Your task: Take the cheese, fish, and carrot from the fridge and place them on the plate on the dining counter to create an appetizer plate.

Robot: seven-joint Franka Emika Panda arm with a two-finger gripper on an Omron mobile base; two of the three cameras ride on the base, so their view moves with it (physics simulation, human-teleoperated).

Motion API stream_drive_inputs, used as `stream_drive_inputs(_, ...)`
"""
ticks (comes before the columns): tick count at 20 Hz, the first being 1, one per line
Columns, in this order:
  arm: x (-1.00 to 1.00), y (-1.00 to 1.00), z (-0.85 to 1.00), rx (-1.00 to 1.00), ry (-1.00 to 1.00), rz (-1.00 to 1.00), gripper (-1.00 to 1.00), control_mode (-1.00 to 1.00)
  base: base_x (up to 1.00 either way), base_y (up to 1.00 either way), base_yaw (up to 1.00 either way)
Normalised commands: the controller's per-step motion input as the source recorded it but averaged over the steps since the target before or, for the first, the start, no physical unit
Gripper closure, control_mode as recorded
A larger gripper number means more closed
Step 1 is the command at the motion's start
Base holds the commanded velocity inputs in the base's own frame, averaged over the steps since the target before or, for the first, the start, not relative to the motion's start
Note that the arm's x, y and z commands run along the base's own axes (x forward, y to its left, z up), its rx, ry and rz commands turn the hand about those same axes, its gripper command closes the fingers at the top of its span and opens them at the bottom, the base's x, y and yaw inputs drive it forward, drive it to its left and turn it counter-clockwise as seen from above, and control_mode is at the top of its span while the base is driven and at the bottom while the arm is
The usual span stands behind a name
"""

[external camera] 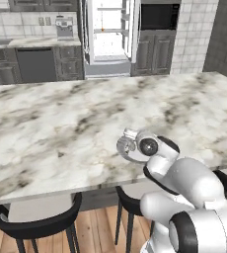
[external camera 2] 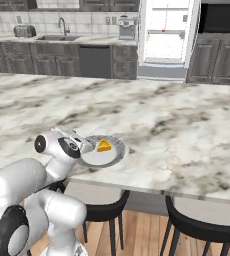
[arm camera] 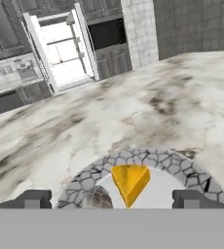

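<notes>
While the arm leans low over the near edge of the dining counter (external camera: 61, 128), its gripper (arm camera: 112, 198) stands with the jaws spread wide and nothing between them. Seen along the hand, the left fingertip (arm camera: 33, 198) sits at the plate's (arm camera: 182, 165) left rim, then comes the cheese (arm camera: 129, 182), a yellow-orange wedge lying flat on the plate's pale centre just ahead of the gap between the tips and touching neither, and then the right fingertip over the plate's right side. From the right base camera the hand is at the plate's left edge, with the wedge a little to its right on the grey disc. Far across the marble, the fridge (external camera 2: 167, 35) stands open, a small orange thing (external camera 2: 163, 30) on one shelf.
</notes>
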Motion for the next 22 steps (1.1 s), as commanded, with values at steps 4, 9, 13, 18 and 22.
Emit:
stream_drive_inputs(4, -0.58, 0.00, 1.00, 0.17, -0.18, 0.05, -1.00, -1.00, 0.00, 0.00, 0.00)
stream_drive_inputs(9, -0.57, 0.00, 1.00, 0.09, -0.14, 0.03, -1.00, -1.00, 0.00, 0.00, 0.00)
stream_drive_inputs(13, -0.70, 0.00, 1.00, 0.01, 0.03, 0.00, -1.00, -1.00, 0.00, 0.00, 0.00)
stream_drive_inputs(18, -0.84, -0.04, 1.00, 0.00, 0.23, 0.00, -1.00, -1.00, 0.00, 0.00, 0.00)
stream_drive_inputs(22, -0.71, -0.07, 0.97, 0.00, 0.42, 0.00, -1.00, -1.00, 0.00, 0.00, 0.00)
